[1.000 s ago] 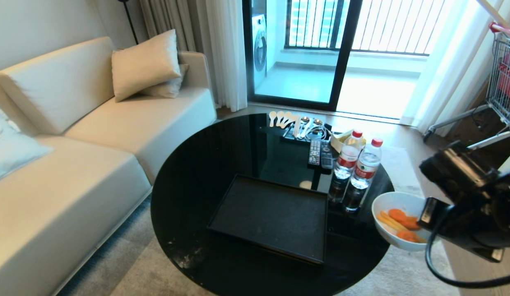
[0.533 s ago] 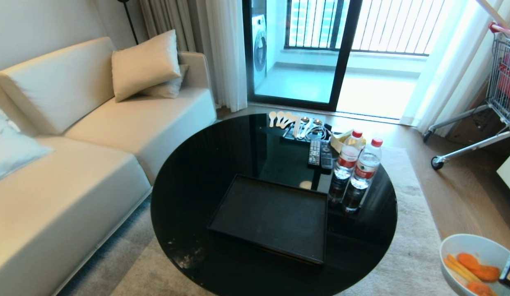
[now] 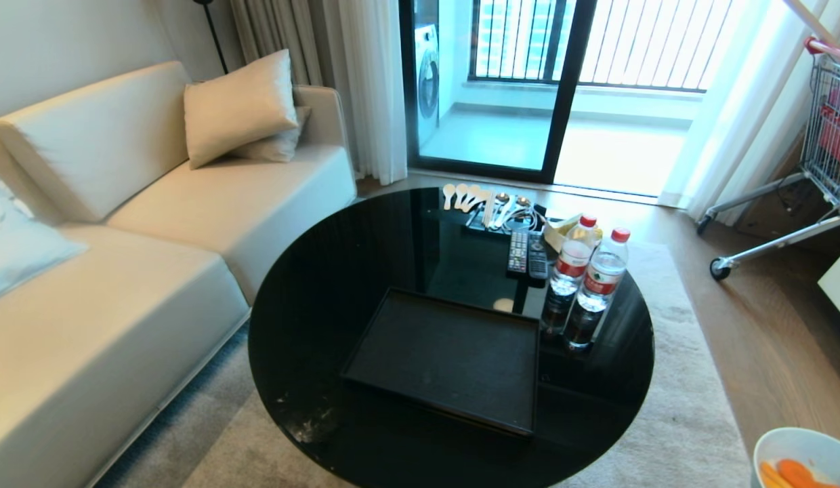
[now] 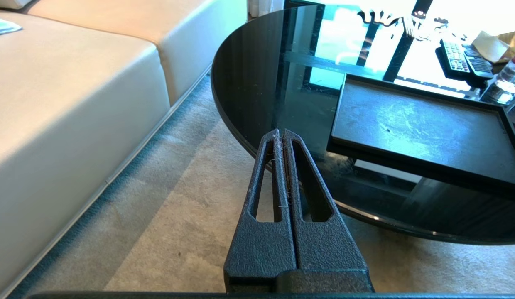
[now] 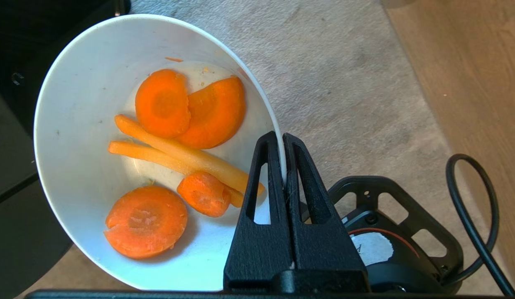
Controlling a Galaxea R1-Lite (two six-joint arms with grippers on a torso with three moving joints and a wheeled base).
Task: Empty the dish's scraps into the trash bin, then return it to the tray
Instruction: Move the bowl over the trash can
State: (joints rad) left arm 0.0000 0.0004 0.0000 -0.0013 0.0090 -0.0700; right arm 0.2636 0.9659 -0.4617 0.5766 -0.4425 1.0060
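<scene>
My right gripper (image 5: 281, 139) is shut on the rim of the dish (image 5: 83, 116), a small white bowl held over the beige carpet, right of the round table. The scraps (image 5: 187, 137), orange carrot slices and pale strips, lie inside it. In the head view only part of the dish (image 3: 809, 451) shows at the lower right corner, with a few scraps (image 3: 789, 473) in it. The black tray (image 3: 447, 359) sits empty on the table's near half. My left gripper (image 4: 281, 133) is shut and holds nothing, parked low by the table's near edge. The trash bin is out of view.
On the black glass table (image 3: 325, 285) stand two water bottles (image 3: 589, 285) right of the tray, with remote controls (image 3: 527, 254) and spoons (image 3: 460, 195) behind. A cream sofa (image 3: 122, 271) lies left. A wheeled cart (image 3: 826, 135) stands at the far right on the wood floor.
My right arm carried the dish from beside the table's right edge down and to the right; the arm has left the head view, with only the dish's edge left in the corner.
</scene>
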